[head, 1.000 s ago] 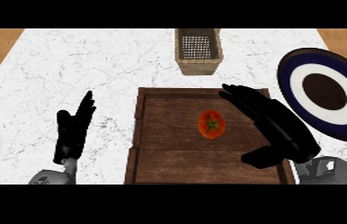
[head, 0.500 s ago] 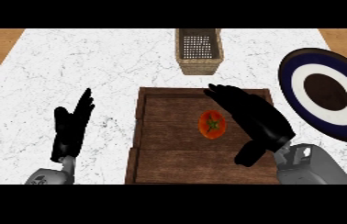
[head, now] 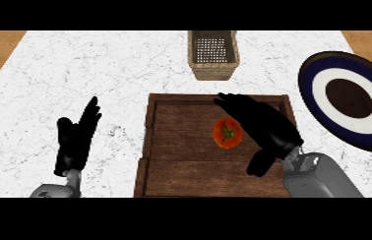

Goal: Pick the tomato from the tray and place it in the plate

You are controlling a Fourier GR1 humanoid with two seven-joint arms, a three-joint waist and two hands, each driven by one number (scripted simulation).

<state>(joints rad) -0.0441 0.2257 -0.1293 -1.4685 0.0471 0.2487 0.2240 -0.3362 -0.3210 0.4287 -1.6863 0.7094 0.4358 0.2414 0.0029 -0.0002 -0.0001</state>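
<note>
A red tomato with a green stem lies in the middle of the wooden tray. My right hand hovers over the tray just right of the tomato, fingers straight and pointing up-left past its top, thumb hanging below; it is open and nothing is gripped. Whether it touches the tomato I cannot tell. The dark blue and white plate lies at the right edge, partly cut off. My left hand rests open at the lower left, fingers up, on the white counter.
A small woven basket stands behind the tray at the back centre. The white marble counter spreads to the left and behind. Wooden floor shows at the far corners.
My right hand has slid left over the tray, closing in on the tomato's right side. The tomato and my left hand have stayed put.
</note>
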